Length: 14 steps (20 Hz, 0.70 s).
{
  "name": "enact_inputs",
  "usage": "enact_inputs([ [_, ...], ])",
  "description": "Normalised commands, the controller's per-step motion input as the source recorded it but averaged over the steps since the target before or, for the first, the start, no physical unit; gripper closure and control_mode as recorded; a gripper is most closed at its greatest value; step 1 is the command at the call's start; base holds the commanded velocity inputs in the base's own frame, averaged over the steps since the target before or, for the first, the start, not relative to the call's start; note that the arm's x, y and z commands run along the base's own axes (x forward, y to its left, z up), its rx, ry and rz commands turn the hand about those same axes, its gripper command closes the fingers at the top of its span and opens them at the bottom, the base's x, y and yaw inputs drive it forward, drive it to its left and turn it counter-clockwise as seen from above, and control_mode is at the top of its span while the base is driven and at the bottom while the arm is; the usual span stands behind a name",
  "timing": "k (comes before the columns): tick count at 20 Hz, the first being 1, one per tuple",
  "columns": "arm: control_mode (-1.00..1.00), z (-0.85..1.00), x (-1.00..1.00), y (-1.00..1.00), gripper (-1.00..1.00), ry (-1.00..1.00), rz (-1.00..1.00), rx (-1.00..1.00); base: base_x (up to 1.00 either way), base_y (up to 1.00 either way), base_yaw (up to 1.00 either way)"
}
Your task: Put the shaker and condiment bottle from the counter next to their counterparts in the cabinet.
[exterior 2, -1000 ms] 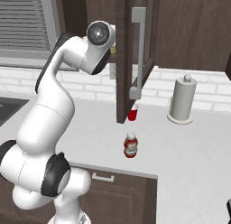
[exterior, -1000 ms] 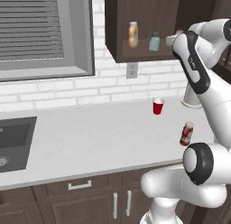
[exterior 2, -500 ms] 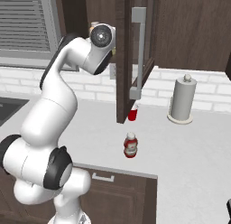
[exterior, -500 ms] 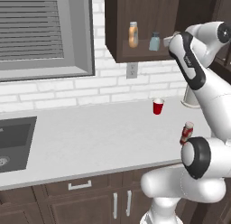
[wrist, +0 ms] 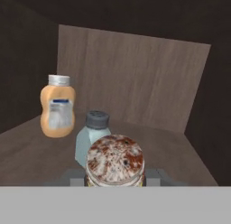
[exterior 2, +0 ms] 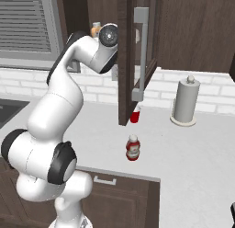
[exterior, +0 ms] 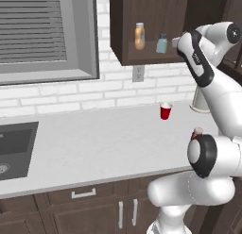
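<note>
Shaker (wrist: 115,161) is clamped in the gripper (wrist: 115,179), its speckled cap right at the camera, held inside the cabinet (exterior: 127,30) over the shelf's front edge. Just behind it stands the pale blue-grey shaker (wrist: 92,141), and toward the shelf's left side the orange bottle (wrist: 57,106), both upright. Down on the counter (exterior 2: 193,151) the condiment bottle (exterior 2: 132,147) stands upright near the front edge, with the red cup (exterior: 165,111) farther back toward the wall.
</note>
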Motion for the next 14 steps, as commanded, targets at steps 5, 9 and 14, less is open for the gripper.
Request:
enact_inputs([
  [5, -1.00, -0.03, 0.14, -0.03, 1.00, 0.05, 0.00, 0.02, 0.00, 0.00, 0.00],
  [9, -1.00, -0.04, 0.10, 0.00, 1.00, 0.02, 0.00, 0.01, 0.00, 0.00, 0.00],
  [14, -1.00, 0.00, 0.11, 0.00, 1.00, 0.00, 0.00, 0.00, 0.00, 0.00, 0.00],
])
